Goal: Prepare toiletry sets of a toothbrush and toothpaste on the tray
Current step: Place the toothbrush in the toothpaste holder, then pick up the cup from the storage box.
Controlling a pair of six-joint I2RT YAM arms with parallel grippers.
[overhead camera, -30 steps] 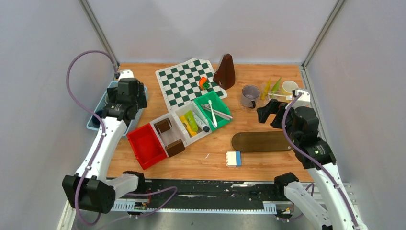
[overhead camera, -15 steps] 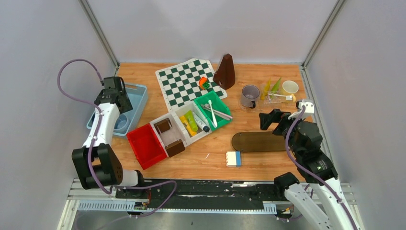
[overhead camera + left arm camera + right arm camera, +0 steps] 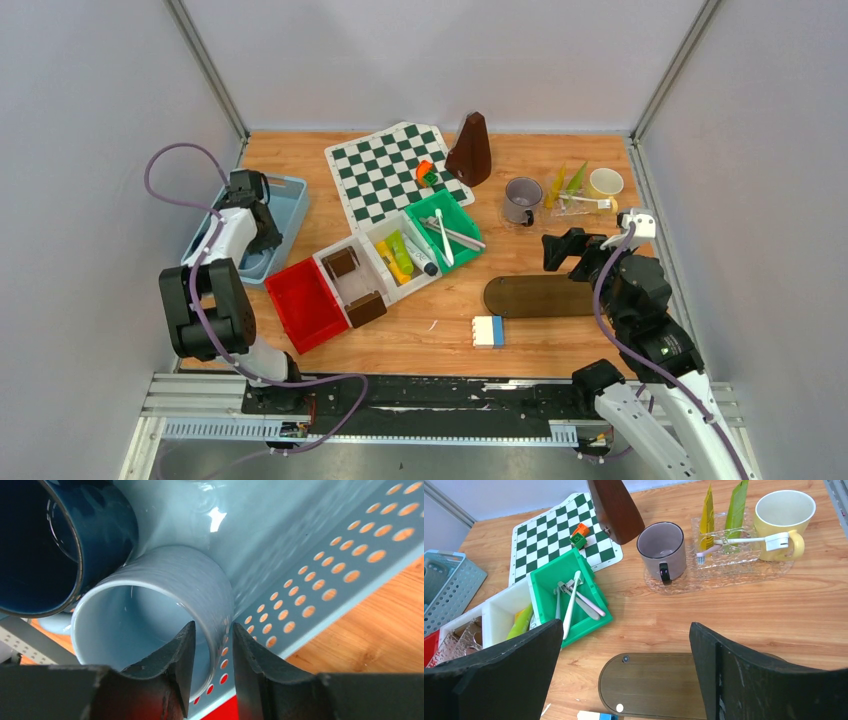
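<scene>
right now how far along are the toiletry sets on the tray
Done: grey mug and pale yellow mug sit on the clear tray with a yellow tube, a green tube and two toothbrushes between them. In hand: left end effector straddles the wall of the light blue mug in the blue basket; grip unclear. Right end effector open, empty. Remaining: that mug, the dark blue mug, plus toothbrushes in the green bin.

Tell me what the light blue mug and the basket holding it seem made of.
The light blue mug looks like glazed ceramic: thick rounded rim, soft sheen. The basket is probably moulded plastic: glossy, thin wall with regular round holes.
</scene>
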